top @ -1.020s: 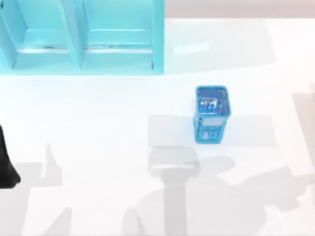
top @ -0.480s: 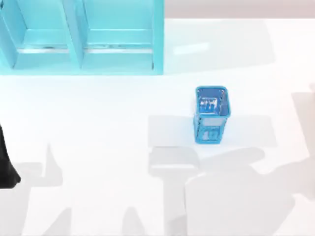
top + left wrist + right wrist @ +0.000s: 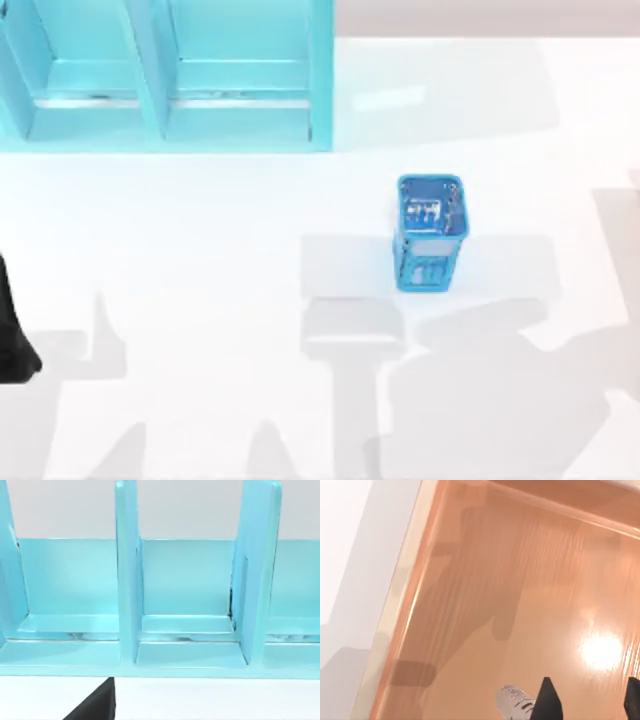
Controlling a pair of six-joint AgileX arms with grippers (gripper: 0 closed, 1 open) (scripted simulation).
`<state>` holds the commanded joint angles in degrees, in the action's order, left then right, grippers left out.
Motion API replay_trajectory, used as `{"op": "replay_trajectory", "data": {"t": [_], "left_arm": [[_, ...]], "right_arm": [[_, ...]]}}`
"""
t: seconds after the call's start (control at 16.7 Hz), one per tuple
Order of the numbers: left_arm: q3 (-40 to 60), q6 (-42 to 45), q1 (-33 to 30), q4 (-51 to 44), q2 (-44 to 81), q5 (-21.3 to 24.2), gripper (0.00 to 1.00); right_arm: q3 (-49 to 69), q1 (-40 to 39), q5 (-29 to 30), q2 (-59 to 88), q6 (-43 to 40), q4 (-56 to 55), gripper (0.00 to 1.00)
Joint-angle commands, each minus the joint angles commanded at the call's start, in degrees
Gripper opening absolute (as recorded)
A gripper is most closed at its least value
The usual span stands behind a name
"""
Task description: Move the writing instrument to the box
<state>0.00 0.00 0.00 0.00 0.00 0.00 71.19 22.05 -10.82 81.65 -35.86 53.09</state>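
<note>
The right wrist camera looks down into the box [image 3: 520, 605], its orange wooden floor glossy under the light and its pale rim running along one side. The right gripper [image 3: 590, 700] hangs over that floor, its two dark fingertips [image 3: 547, 702] standing spread with bare floor between them. Just beside one fingertip lies a silver-grey cylinder end [image 3: 512, 700], most likely the pen's thin shaft; it rests low in the box and sits outside the gap between the fingers, so nothing is being pinched. I cannot tell whether the pen touches the fingertip or lies just clear of it.

From above, the blue cup [image 3: 430, 235] stands upright on the white table [image 3: 200, 250], right of centre and well apart from the cyan shelf [image 3: 165, 75] at the far left. The left arm [image 3: 12, 340] sits parked at the table's left edge; its wrist camera faces the shelf compartments, and I cannot tell how its fingers stand.

Judging by all this, the carrying looks done: the pen appears to be inside the box and let go. What seems left is for the right arm to lift out and pull back.
</note>
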Motion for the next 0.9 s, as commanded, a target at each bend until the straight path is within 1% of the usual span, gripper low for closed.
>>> {"op": "replay_trajectory", "data": {"t": [0.66,0.72,0.9], "left_arm": [[0.0,0.0,0.0,0.0,0.0,0.0,1.00],[0.0,0.0,0.0,0.0,0.0,0.0,1.00],[0.0,0.0,0.0,0.0,0.0,0.0,1.00]], "right_arm": [[0.0,0.0,0.0,0.0,0.0,0.0,0.98],[0.0,0.0,0.0,0.0,0.0,0.0,1.00],[0.0,0.0,0.0,0.0,0.0,0.0,1.00]]}}
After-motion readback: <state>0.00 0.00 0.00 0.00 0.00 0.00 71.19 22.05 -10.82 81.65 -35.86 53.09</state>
